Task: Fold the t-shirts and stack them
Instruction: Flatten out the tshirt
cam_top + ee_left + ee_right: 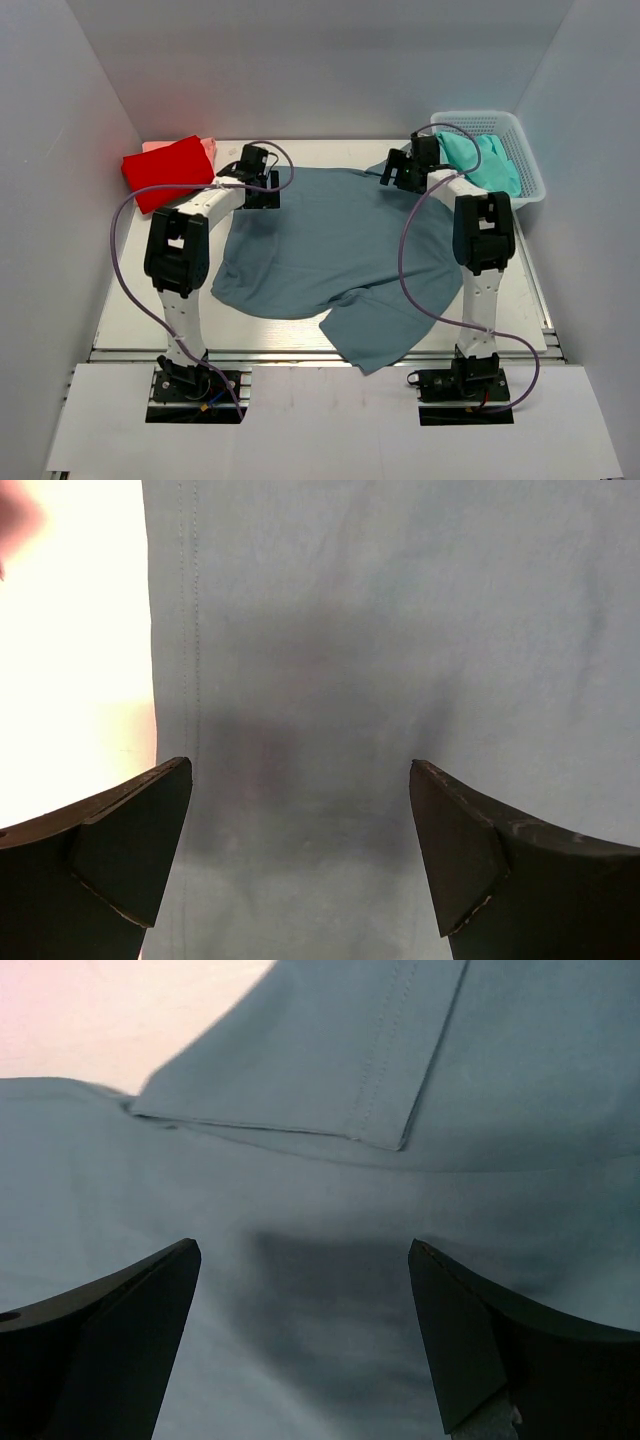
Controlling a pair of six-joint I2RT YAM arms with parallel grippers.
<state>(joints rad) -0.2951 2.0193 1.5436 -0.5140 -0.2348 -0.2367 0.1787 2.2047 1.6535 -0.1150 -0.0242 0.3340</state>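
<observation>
Left fingers: spread wide, the two dark tips (150,820) well apart with nothing between them but cloth below.
Left gripper (298,785): hanging just above the blue-grey t-shirt (400,630), right by its stitched edge; the bright table surface (70,660) shows just beyond that edge on the left-hand tip's side.
Right fingers: also spread wide, tips (150,1300) apart and gripping nothing.
Right gripper (302,1260): close over the same shirt, its shadow falling on the cloth; a stitched flap (330,1070) of the shirt lies folded over just ahead of the tips.
Blue-grey t-shirt, seen from above: spread mostly flat across the middle of the table, rumpled, one corner trailing over the near edge between the two arm bases. Left gripper sits at its far left corner, right gripper at its far right corner.
Red t-shirt (168,172): folded, at the far left corner of the table.
Pink t-shirt (207,148): under the red one, only edges peeking out.
Teal t-shirt (480,160): bunched in the white mesh basket (525,150) at the far right corner.
</observation>
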